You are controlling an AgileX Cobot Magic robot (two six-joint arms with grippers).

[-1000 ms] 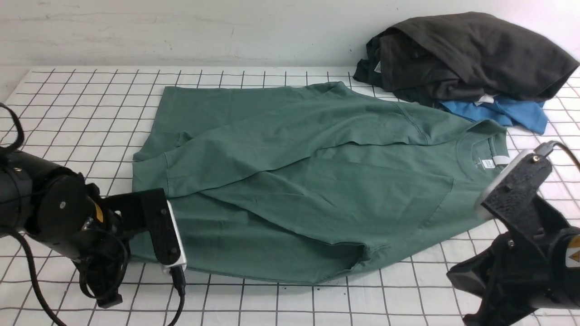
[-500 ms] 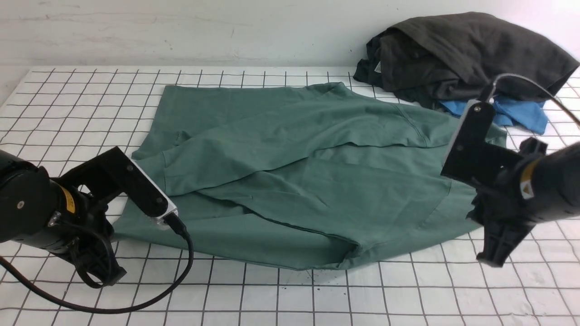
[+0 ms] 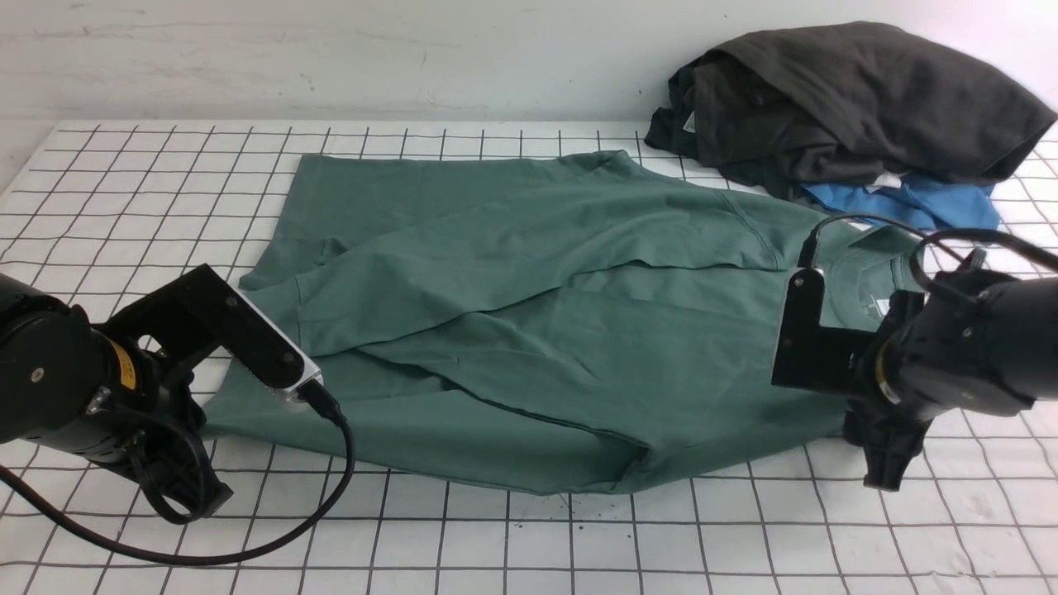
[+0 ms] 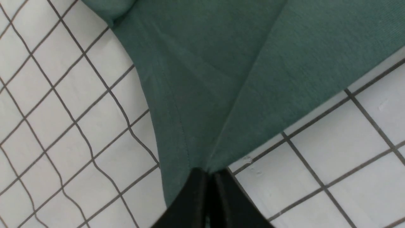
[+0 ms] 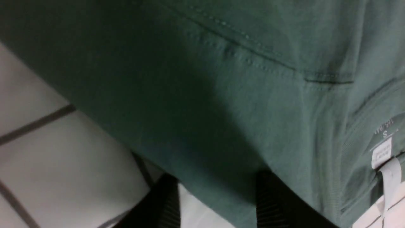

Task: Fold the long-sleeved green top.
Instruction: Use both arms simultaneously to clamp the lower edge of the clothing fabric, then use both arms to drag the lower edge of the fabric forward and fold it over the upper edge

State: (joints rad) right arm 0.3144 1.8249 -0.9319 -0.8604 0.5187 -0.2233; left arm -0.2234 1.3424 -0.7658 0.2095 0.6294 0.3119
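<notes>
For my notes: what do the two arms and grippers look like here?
The left arm and right arm are matte black with rounded housings, a yellow sticker each, and looping black cables. The left gripper and right gripper are black; the right's pads are ribbed.

The fingers [image 4: 193, 199] of my left gripper [image 4: 209, 174] run off the wrist picture's edge, and from the front my own wrist [image 3: 58, 388] hides where they pinch the green long-sleeved top [image 3: 529, 314]. Around my right gripper [image 5: 218, 193] the wrist picture is dim and smeared; I cannot tell whether its fingers [image 5: 272, 202] touch the cloth. The neck label [image 5: 383, 148] beside them is too small to read past an "S". Beyond my right arm [image 3: 967, 355], the dark garment [image 3: 843, 99] covers most of the blue garment [image 3: 926, 207].
</notes>
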